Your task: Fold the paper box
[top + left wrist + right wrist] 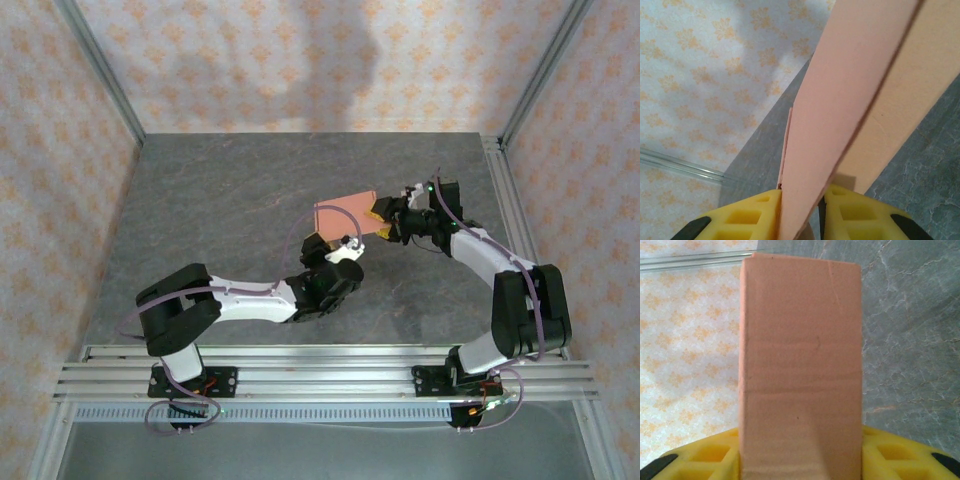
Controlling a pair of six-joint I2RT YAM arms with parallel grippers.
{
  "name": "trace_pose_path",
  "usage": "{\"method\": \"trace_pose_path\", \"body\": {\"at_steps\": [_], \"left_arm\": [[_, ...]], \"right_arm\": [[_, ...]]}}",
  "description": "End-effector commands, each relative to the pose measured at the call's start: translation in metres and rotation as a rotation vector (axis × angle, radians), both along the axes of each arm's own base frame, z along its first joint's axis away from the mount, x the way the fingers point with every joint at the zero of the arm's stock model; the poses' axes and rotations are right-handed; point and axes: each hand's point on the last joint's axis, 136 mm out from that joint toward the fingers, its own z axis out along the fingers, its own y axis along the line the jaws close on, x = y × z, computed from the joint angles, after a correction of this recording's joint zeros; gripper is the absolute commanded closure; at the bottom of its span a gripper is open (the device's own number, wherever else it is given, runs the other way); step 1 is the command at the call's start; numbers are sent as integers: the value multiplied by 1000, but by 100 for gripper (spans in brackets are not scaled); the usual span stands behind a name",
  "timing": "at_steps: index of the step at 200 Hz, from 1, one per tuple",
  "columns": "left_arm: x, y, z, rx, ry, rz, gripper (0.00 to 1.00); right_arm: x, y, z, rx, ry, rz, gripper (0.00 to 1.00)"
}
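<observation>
The paper box [840, 125] runs off the left wrist view's top edge. The right wrist view's bottom edge cuts off its near end and the yellow fingers [900, 460] of the right gripper [800, 442].

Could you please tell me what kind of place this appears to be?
Probably a robotics test cell, not a home: an aluminium frame holds patterned backdrop walls around a grey tabletop, with slotted rails along its near edge.

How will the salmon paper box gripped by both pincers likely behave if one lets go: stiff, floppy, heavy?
Probably light: the paper box is held by edge grips alone. Likely fairly stiff: it spans flat between the left pincer and right pincer. Faint creases suggest firm squeezing could dent it.
</observation>
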Motion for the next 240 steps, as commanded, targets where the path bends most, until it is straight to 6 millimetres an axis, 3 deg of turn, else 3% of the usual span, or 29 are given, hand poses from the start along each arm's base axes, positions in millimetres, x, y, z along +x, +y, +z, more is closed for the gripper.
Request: {"method": "trace_pose_path", "body": {"at_steps": [1, 35, 50, 62, 91, 103, 122, 172, 240], "left_arm": [[1, 2, 6, -37, 6, 11, 74], [0, -1, 1, -51, 37, -11, 74], [0, 0, -2, -70, 59, -21, 74], [1, 2, -3, -92, 68, -19, 75], [-1, 4, -5, -103, 69, -23, 74], [-2, 3, -7, -105, 78, -32, 73], [-2, 1, -10, -107, 88, -38, 70], [-3, 8, -5, -210, 84, -40, 48], [-18, 29, 5, -474, 124, -96, 39]], "right_arm": [[-2, 4, 13, 15, -56, 30, 49], [0, 1, 15, -18, -82, 18, 30], [1, -1, 13, -40, -88, 11, 28], [2, -2, 13, -53, -96, 11, 34], [1, -4, 5, -70, -66, -2, 72], [0, -5, -1, -81, -47, -2, 79], [0, -7, -4, -94, -43, -12, 80], [2, -9, -1, -117, -56, -27, 79], [2, -13, -11, -148, -39, -38, 79]]}}
